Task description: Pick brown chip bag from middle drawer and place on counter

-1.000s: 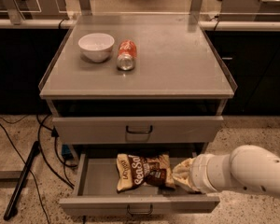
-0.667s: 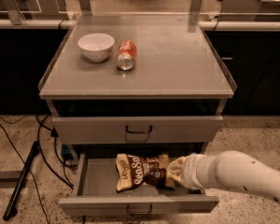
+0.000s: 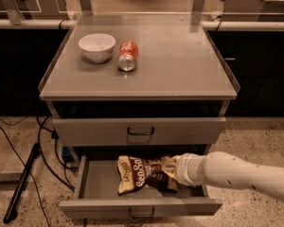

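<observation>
The brown chip bag [image 3: 137, 174] lies flat in the open middle drawer [image 3: 97, 186], its white "Sea Salt" lettering facing up. My white arm reaches in from the right, and my gripper [image 3: 170, 166] is low inside the drawer at the bag's right end, touching or overlapping it. The grey counter [image 3: 180, 60] is the cabinet top above, with thin clear raised side edges.
A white bowl [image 3: 97, 47] and an orange soda can [image 3: 128, 56] lying on its side sit at the counter's back left. A closed drawer front [image 3: 141, 130] with a dark loop handle is just above the open drawer. Black cables [image 3: 42, 150] run along the floor at the left.
My arm has moved left, further into the drawer, lowering the gripper at the bag's right end. The bag has not visibly moved.
</observation>
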`<action>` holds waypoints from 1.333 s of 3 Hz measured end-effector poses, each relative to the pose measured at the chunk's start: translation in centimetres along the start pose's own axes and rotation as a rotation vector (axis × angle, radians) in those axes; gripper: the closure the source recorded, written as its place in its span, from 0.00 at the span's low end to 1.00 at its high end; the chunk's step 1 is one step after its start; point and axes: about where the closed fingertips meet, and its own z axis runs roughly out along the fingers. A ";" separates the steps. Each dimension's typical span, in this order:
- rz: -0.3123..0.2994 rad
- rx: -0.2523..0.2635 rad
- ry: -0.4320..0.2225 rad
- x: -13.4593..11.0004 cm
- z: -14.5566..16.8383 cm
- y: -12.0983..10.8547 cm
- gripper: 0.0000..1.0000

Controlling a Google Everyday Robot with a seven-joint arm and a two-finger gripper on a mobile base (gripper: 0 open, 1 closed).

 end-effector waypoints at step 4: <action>0.144 -0.096 -0.094 3.3 8.4 -1.3 0.27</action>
